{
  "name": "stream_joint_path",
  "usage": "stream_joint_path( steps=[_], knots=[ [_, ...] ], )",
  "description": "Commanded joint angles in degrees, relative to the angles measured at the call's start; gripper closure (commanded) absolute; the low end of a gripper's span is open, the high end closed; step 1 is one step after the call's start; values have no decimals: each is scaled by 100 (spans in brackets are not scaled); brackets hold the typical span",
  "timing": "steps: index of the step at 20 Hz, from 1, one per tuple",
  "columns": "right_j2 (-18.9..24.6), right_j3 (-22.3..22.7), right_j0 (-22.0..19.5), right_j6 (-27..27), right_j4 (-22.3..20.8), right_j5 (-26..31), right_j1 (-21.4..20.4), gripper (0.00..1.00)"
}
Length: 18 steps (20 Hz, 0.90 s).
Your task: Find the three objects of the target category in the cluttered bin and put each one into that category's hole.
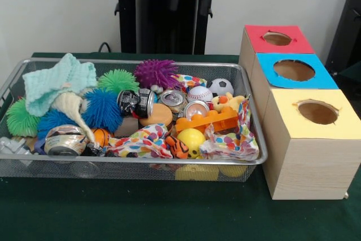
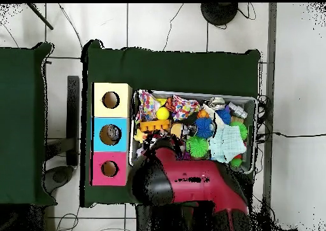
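A strip of bare green tablecloth [image 1: 141, 213] runs along the near side of the wire bin [image 1: 130, 169], and this is the widest open room beside the bin. Just beyond the bin's near rim lie a crushed can [image 1: 64, 140], a spotted cloth [image 1: 141, 142], a yellow ball [image 1: 191, 139] and a small tiger toy [image 1: 177, 147]. In the middle of the bin sit an orange toy brick [image 1: 207, 121], a blue spiky ball [image 1: 103, 109], two more cans [image 1: 135, 103] and a pale knitted cloth [image 1: 56, 83] draped over the pile. Toward the bin's far rim are a green spiky ball [image 1: 117, 79], a purple spiky ball [image 1: 157, 73], a baseball [image 1: 199, 93] and a small soccer ball [image 1: 221, 86]. Close beside the bin's end, three wooden boxes stand in a row, each with a round hole on top: the yellow box [image 1: 310, 139] nearest, the blue box [image 1: 293, 71] behind it, the red box [image 1: 276, 39] farthest. Only a narrow gap separates them from the bin. In the overhead view the red and black arm [image 2: 191, 181] reaches over the bin's edge on the base side, covering that corner; the gripper itself is hidden beneath it, so whether it is parted or closed cannot be told, nor how it stands to the bin's contents.
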Motion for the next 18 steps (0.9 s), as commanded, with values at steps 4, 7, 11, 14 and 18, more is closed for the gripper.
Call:
stream_joint_path(
  steps=[4, 7, 11, 14, 18],
  knots=[
    [-1022, -505, 394, 1549, 89, -1313, 1664, 0],
    [-1022, -653, 332, 1366, 182, -1562, 1930, 0],
    [-1160, -861, 440, 1286, 403, -1749, 2258, 0],
    [-1208, -895, 490, 1176, 548, -1747, 2319, 0],
    [-1313, -943, 574, 1007, 628, -1566, 2320, 0]
  ],
)
